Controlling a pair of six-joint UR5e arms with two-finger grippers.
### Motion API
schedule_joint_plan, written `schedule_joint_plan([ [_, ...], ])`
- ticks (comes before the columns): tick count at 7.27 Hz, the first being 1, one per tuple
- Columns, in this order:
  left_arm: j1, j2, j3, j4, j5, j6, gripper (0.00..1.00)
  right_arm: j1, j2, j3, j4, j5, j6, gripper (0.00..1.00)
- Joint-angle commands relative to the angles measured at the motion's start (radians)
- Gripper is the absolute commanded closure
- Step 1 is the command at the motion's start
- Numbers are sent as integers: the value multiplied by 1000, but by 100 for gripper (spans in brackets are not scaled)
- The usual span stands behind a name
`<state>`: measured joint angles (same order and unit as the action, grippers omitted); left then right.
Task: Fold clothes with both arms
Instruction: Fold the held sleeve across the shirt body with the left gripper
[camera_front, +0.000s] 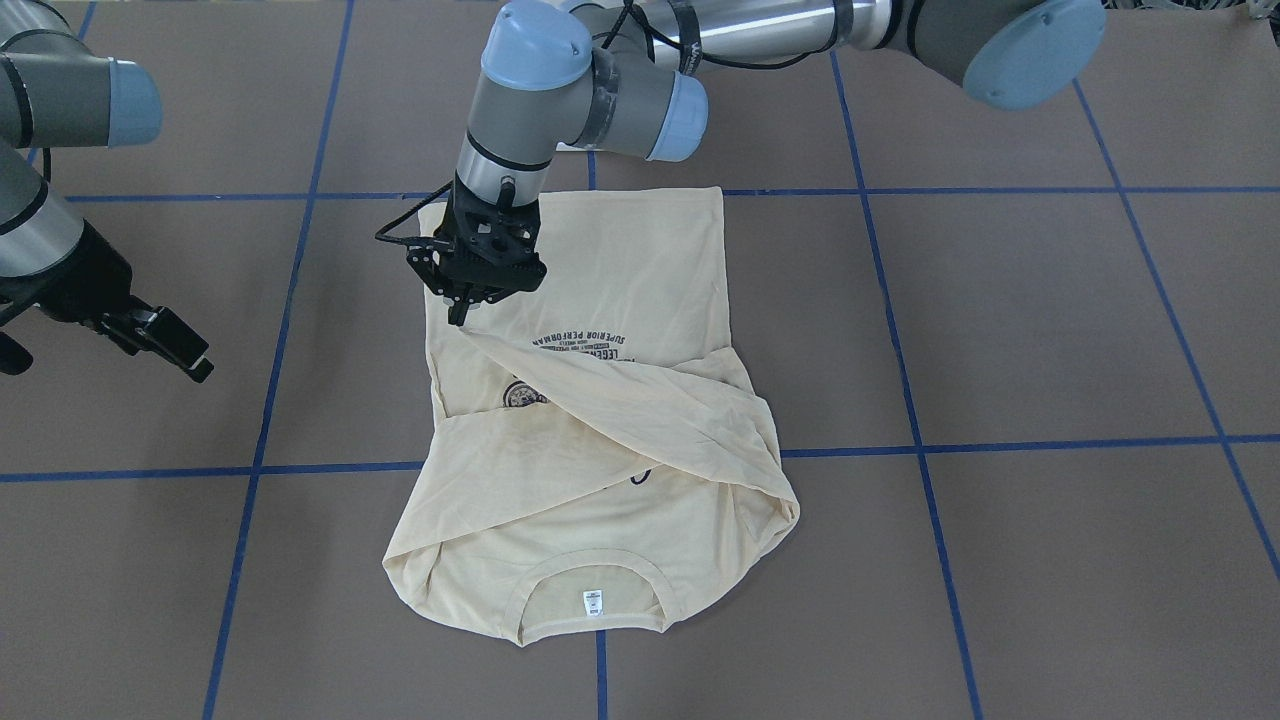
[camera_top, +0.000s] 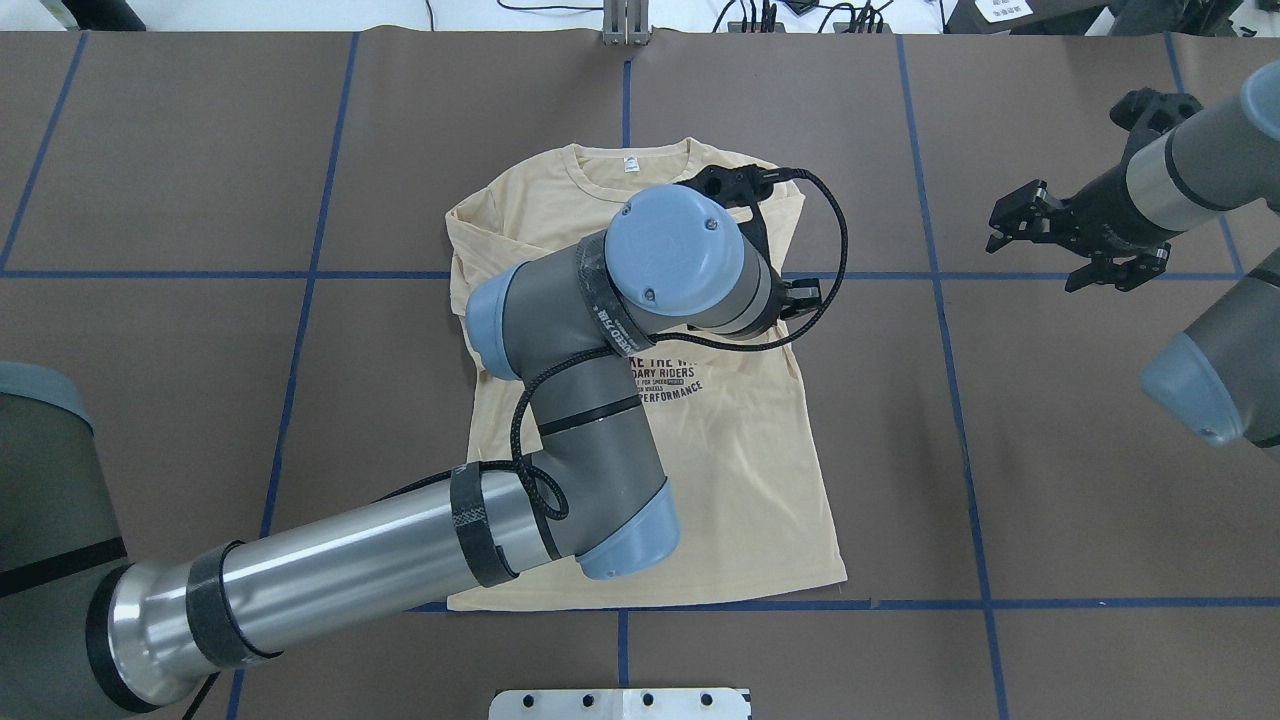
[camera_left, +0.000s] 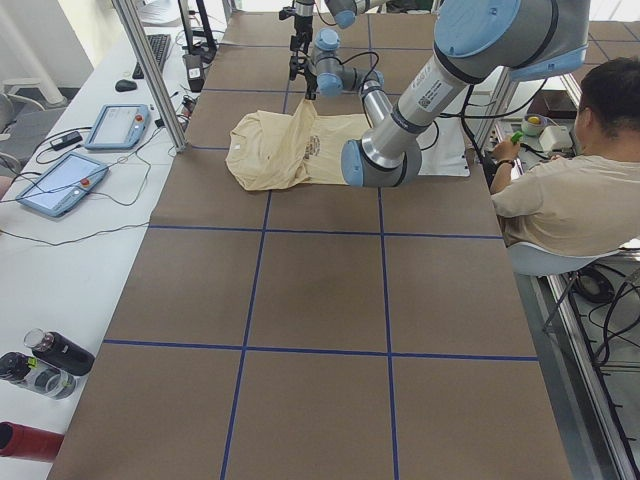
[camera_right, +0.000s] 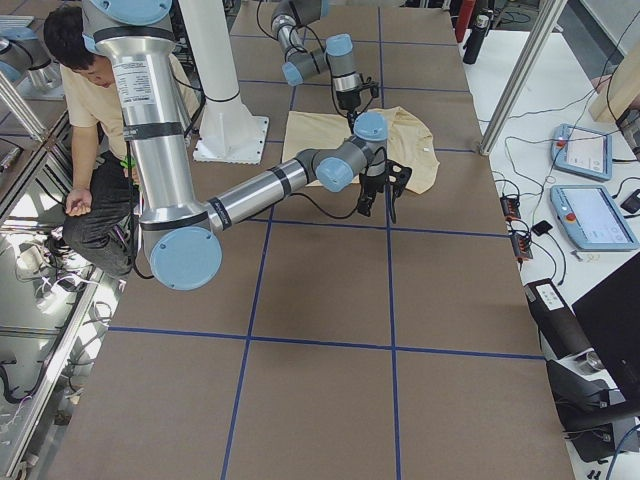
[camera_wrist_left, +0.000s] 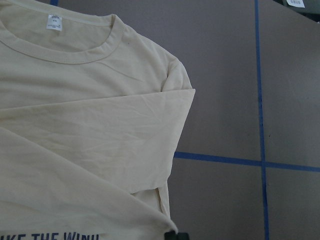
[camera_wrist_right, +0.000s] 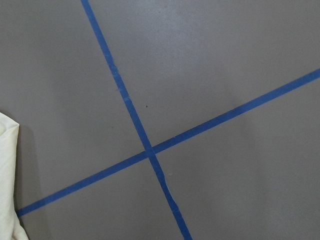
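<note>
Left gripper (camera_front: 460, 312) is clenched on the cuff end of one sleeve (camera_front: 620, 395). It holds the sleeve slantwise across the shirt (camera_front: 640, 250), I judge so that it lands inside the body's outline. The cloth runs taut from the shoulder to the pinch and partly covers the print (camera_front: 585, 350). The shirt lies front up on the surface (camera_front: 1000, 320), and its other sleeve looks already folded across below the collar (camera_front: 590, 575). Well apart from the shirt, beyond the pinch side, my right gripper (camera_front: 190, 355) hangs spread and empty, probably parked clear of the fold.
</note>
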<state>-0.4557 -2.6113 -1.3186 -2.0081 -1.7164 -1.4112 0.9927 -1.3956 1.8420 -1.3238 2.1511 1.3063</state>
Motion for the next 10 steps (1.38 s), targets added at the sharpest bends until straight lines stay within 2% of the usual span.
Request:
schedule_joint_plan([
  [1, 12, -4, 100, -233, 8, -126, 89, 0, 1, 0, 0, 0, 1, 1],
  [2, 11, -4, 105, -236, 9, -141, 77, -2, 3, 0, 0, 0, 1, 1],
  [3, 9, -1, 119, -247, 8, -194, 25, -2, 6, -1, 0, -2, 4, 1],
  [4, 2, -1, 116, -247, 6, -219, 2, -3, 9, -1, 0, -2, 5, 1],
  [5, -11, 0, 113, -245, -2, -219, 2, -3, 13, 0, 0, 0, 16, 1],
  [6, -23, 61, 52, -236, -26, -215, 2, -15, 13, 16, 3, 0, 68, 1],
  [8, -104, 305, -208, -222, -183, -203, 2, -150, 18, 83, 6, -32, 270, 1],
  [10, -141, 467, -346, -215, -206, -81, 4, -363, 12, 185, 3, -202, 475, 2],
])
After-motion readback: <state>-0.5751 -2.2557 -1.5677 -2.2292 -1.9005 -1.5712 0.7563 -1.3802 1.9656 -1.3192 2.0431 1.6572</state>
